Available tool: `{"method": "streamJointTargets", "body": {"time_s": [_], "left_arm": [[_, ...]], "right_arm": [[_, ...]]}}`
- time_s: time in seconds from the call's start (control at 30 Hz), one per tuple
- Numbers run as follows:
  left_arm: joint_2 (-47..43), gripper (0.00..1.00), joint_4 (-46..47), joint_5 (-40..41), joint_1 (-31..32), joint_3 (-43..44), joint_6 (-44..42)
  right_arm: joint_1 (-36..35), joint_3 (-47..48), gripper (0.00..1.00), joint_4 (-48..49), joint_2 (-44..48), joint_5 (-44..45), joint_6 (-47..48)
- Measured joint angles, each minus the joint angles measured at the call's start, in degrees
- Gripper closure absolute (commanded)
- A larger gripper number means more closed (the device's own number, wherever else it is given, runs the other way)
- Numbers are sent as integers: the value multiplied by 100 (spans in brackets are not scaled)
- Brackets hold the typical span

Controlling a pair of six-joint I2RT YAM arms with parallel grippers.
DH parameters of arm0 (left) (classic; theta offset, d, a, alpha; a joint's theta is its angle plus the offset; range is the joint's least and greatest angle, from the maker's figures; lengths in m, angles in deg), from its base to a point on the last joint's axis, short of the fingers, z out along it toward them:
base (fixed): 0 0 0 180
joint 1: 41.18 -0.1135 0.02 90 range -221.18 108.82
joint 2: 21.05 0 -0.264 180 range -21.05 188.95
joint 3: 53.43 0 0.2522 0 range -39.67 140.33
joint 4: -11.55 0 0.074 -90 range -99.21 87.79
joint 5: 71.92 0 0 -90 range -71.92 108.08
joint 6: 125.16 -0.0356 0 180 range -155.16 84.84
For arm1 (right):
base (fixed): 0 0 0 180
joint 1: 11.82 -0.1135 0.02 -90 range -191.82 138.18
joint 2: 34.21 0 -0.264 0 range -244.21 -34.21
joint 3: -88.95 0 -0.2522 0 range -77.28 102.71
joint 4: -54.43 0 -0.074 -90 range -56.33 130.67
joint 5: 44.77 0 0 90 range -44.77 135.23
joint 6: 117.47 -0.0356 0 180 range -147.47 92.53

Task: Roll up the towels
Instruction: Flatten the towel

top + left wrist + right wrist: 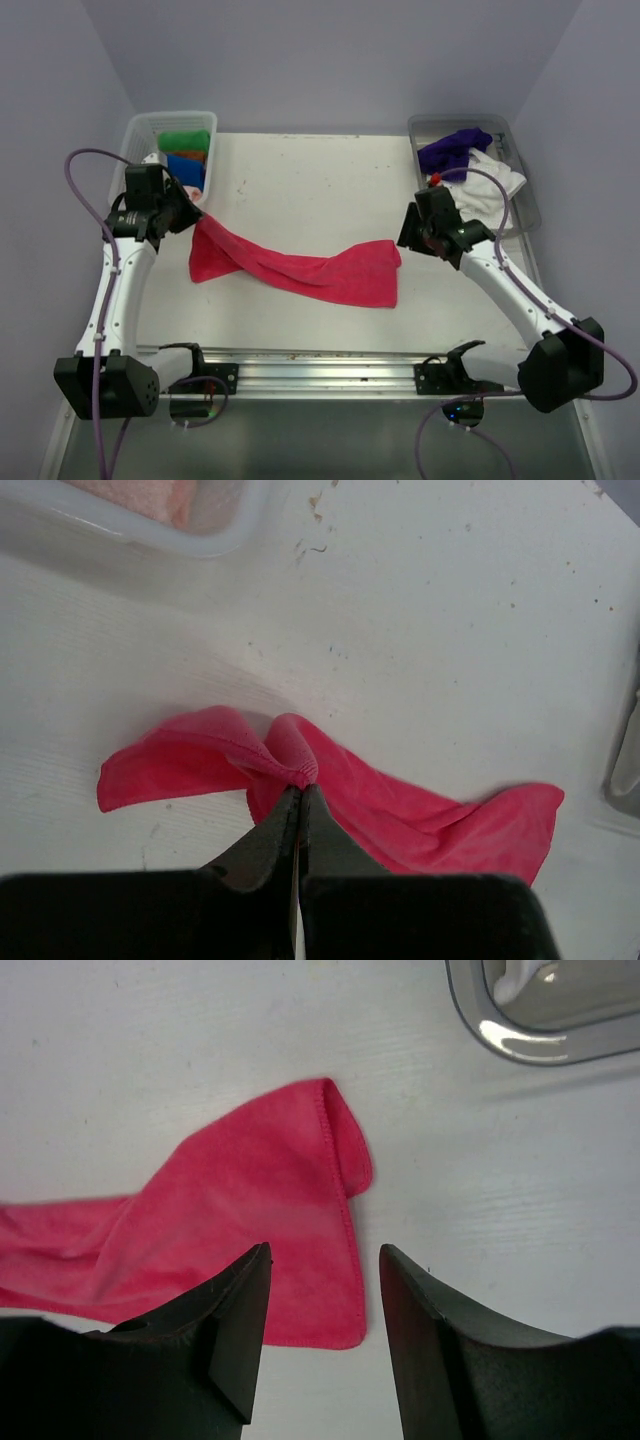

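A hot pink towel (300, 265) lies stretched and twisted across the middle of the table. My left gripper (193, 217) is shut on its left end; in the left wrist view the closed tips (300, 785) pinch a bunched fold of the pink towel (400, 815), lifted a little off the table. My right gripper (405, 238) hovers open over the towel's right end. In the right wrist view the pink towel (230, 1210) lies flat below the gripper (325, 1252), with nothing between the fingers.
A white lattice basket (140, 135) at the back left holds green (185, 140) and blue (187, 168) towels. A grey tray (525, 205) at the back right holds a purple towel (455, 150) and a white towel (492, 182). The tray's rim (520, 1048) is close to the right gripper.
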Motion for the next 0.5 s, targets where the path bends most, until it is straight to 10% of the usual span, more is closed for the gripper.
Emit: {"method": "streamJointTargets", "body": {"time_s": [0.5], "left_arm": [[-199,100,214,-166,0,-219,-2]], "right_arm": [[-627,-3056,39,903,1270,-647,-1659]]}}
